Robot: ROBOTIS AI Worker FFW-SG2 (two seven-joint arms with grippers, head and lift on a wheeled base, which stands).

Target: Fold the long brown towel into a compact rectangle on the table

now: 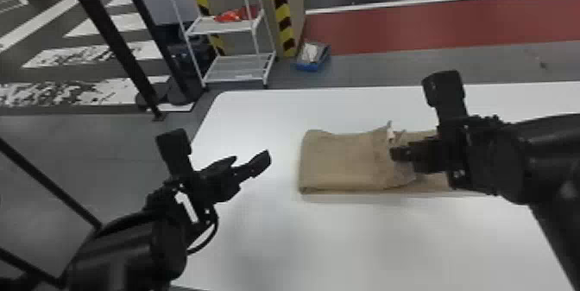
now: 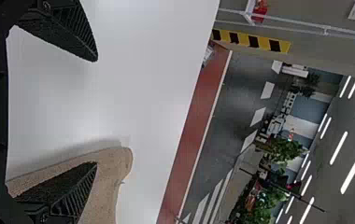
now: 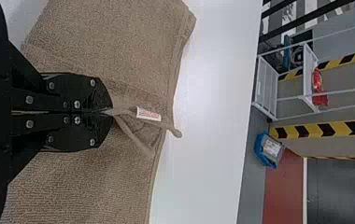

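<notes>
The brown towel (image 1: 341, 160) lies partly folded on the white table, its left end a smooth fold and its middle bunched up. Over that middle stands my right gripper (image 1: 395, 154); in the right wrist view the right gripper (image 3: 110, 112) is shut on a pinched bit of the towel (image 3: 119, 42), with a small white label (image 3: 148, 114) beside the pinch. My left gripper (image 1: 254, 162) is left of the towel, above the table. From the left wrist view, the left gripper (image 2: 96, 112) has its fingers wide apart with nothing between them, the towel (image 2: 112, 172) showing behind one finger.
The white table (image 1: 345, 242) extends around the towel, its left edge under my left arm. Beyond the table stand a white wire shelf (image 1: 237, 68) and a blue bin (image 1: 311, 58) on the floor. Black posts (image 1: 116, 52) rise at the far left.
</notes>
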